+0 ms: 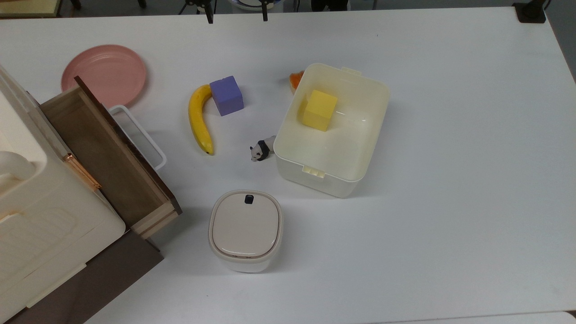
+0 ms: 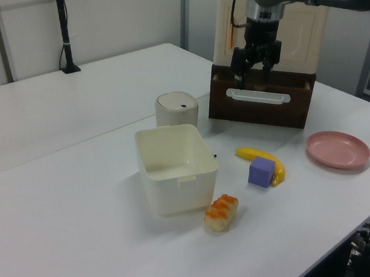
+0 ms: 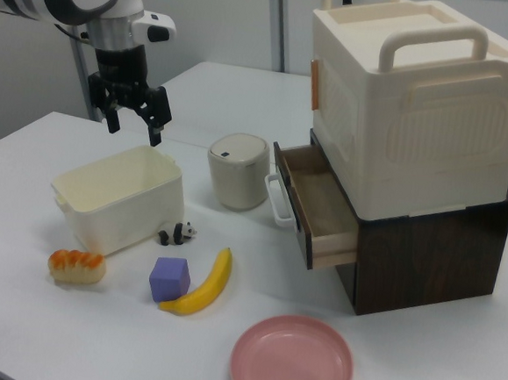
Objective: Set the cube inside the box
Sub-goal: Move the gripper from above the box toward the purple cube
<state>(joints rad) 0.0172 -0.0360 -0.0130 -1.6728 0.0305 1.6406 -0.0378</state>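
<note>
Gripper [image 3: 137, 114] open, empty, hanging above the table.
Cube [image 1: 226, 95]: matte purple-blue, plain faces, touching banana [image 1: 200, 119]; no readable writing.

I saw the purple-blue cube [image 1: 227, 95] resting flat on the desk [image 1: 450, 180], well apart from the box [image 1: 360, 173], an open, upright, translucent cream bin with rim tabs.

Nothing readable anywhere here, honestly. No labels, brand names, numbers or signs on any of the stuff on the table, as far as I can make out in all three views.
</note>
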